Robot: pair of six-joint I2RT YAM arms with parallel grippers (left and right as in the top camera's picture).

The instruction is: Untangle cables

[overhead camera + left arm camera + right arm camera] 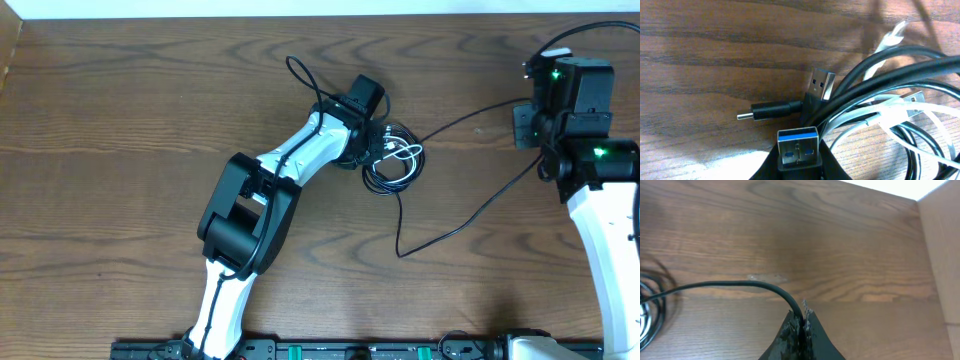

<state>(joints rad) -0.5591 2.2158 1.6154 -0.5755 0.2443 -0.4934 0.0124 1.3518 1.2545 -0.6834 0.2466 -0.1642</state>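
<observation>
Shows the cables (393, 160) heaped in 1 coil near the middle of the surface (140, 110), a little toward the far edge. Pinches, with the left pincer (798, 172), what appears to be a blue-tongued plug (798, 147) at the coil's left rim, jaws pressed together on its shell. Finds 2 black loops (875, 67) and the white cable (900, 107) just beyond that plug, crossing one another. Clamps, with the right pincer (800, 325) close to the right edge, 1 black strand (735, 284) leading leftward to the coil. Sets the strand's long axis roughly left to right, coil between the 2 pincers, left arm the nearer. Suggests a pull apart along that axis as the next move, with snagging on the white loops the likely risk.
</observation>
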